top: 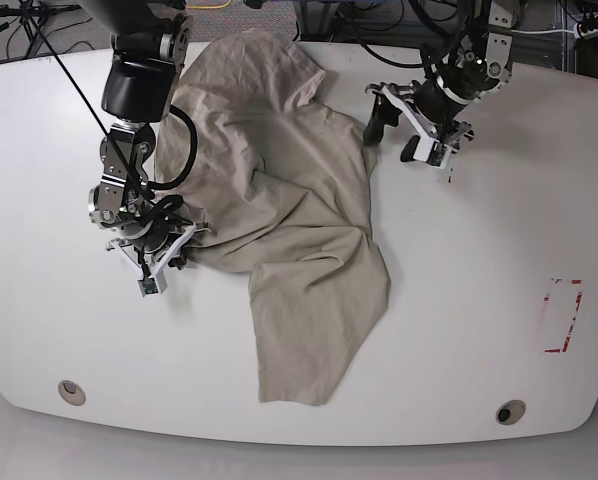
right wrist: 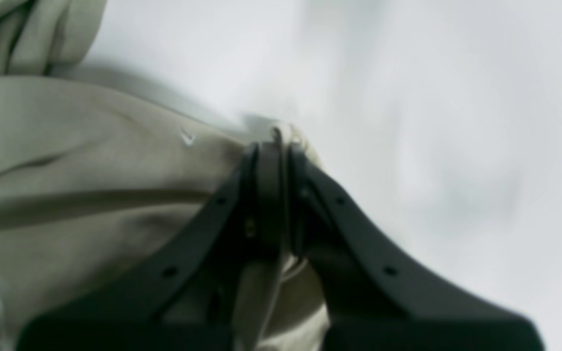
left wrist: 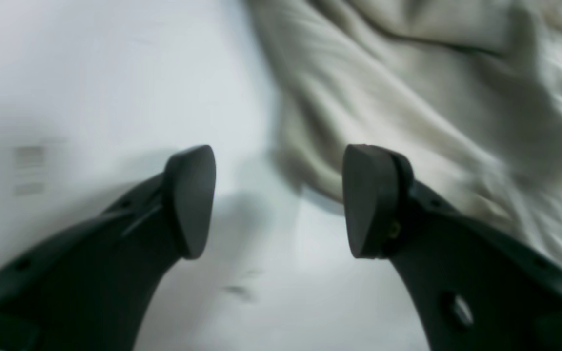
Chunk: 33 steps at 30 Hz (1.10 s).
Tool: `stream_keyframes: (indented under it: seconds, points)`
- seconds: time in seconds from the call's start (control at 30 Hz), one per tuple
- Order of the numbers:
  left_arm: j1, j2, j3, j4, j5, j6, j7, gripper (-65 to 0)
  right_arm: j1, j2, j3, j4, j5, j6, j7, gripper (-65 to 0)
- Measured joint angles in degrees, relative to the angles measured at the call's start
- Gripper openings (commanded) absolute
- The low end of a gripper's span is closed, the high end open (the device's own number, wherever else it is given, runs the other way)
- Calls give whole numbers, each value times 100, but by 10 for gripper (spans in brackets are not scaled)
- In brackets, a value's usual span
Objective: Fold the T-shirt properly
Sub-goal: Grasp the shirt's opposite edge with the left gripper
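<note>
The beige T-shirt (top: 289,200) lies crumpled and spread on the white table (top: 499,240), running from the far middle to the near middle. My right gripper (top: 174,245) is at the shirt's left edge, shut on a pinch of fabric. The right wrist view shows it (right wrist: 281,144) closed on the shirt's edge (right wrist: 90,170). My left gripper (top: 392,137) is open and empty just right of the shirt's far right edge. In the left wrist view its fingers (left wrist: 281,202) stand wide apart over bare table, with the shirt (left wrist: 408,97) just beyond them, not touched.
A red rectangular mark (top: 562,315) is on the table at the right. Two round holes (top: 71,392) (top: 510,411) sit near the front edge. Cables and equipment lie beyond the table's far edge.
</note>
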State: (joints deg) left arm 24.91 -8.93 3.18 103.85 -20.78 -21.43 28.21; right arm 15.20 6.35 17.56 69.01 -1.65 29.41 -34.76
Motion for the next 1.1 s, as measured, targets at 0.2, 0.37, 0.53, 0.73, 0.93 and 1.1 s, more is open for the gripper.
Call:
stream_keyframes:
  seconds: [0.2,0.37,0.53,0.73,0.93,1.1]
  points:
    - [-70,13,-2,-31,-219,-105,136,-265,0,0,0,0,-2,0,0,-650]
    - [-87,120,-28,-175,-201,-46,179,-265,0,-48,0,0,-2,-2,0,-650]
    - [-208,188,39,-494,-205,-103,225,-265,2,-105,0,4,0,-2,7,-650]
    - [-437,166,9,-748,-229,-52,151,-265,0,-107,0,7,-4,0,2,-650]
    - [-713,177,42,-1023,-284,203,57,-267,0,-107,0,4,0,-2,4,-650]
    - [-953,155,361,-1257,-313,232,-81,-271,0,-107,0,4,-2,-2,2,-650]
